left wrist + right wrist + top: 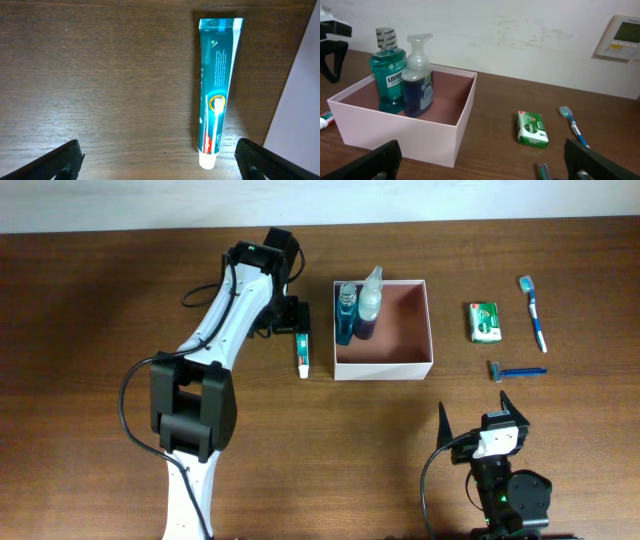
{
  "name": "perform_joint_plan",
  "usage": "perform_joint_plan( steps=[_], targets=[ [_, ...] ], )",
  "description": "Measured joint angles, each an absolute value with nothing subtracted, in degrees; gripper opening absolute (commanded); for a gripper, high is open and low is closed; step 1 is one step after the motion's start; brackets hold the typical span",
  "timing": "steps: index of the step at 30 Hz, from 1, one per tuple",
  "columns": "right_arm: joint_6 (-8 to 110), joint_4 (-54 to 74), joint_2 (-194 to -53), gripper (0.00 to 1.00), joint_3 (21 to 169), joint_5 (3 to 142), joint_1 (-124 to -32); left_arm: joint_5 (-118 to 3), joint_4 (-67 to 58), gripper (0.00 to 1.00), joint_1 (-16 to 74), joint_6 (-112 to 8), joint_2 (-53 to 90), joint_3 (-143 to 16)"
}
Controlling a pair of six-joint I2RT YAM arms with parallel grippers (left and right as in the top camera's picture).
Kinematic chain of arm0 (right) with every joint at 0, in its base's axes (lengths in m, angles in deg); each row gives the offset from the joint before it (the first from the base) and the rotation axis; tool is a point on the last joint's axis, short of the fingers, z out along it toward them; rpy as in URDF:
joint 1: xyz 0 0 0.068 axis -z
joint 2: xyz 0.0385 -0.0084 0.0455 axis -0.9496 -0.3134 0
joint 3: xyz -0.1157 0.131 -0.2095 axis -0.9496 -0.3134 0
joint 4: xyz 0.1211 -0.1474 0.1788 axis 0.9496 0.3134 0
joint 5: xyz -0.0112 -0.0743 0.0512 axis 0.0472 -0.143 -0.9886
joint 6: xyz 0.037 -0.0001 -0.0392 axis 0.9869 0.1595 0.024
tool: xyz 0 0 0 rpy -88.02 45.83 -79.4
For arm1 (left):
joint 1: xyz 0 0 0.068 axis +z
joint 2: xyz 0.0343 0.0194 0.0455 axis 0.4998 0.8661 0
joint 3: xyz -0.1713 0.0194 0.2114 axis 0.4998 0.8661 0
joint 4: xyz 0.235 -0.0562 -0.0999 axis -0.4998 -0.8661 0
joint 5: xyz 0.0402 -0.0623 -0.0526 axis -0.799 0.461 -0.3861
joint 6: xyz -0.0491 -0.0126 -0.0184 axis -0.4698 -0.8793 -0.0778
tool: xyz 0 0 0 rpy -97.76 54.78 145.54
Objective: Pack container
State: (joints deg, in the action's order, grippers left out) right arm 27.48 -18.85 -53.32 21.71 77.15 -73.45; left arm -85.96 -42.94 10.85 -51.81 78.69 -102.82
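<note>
The container is a square white-walled box with a reddish-brown inside, at the table's middle back. A teal mouthwash bottle and a foam pump bottle stand in its left side. A teal toothpaste tube lies just left of the box. My left gripper hovers open above that tube. In the left wrist view the tube lies inside the open left gripper, close to the right finger. My right gripper stands open near the front edge, holding nothing.
Right of the box lie a green soap packet, a blue toothbrush and a blue razor. The right wrist view shows the box wall, the packet and the toothbrush.
</note>
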Motion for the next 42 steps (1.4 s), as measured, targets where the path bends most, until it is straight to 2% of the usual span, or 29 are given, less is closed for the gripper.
perform_joint_plan(
  steps=[8,42],
  targets=[
    [27.5,-18.9,-53.3,0.99,21.7,77.2,-73.5,-85.9,-38.3,0.99,9.0,-51.8,78.7,-101.8],
    [27.5,-18.8,-53.3,0.99,21.7,77.2,-73.5,-85.8,-37.0,0.99,7.9,-55.7,81.3,-101.4]
  ],
)
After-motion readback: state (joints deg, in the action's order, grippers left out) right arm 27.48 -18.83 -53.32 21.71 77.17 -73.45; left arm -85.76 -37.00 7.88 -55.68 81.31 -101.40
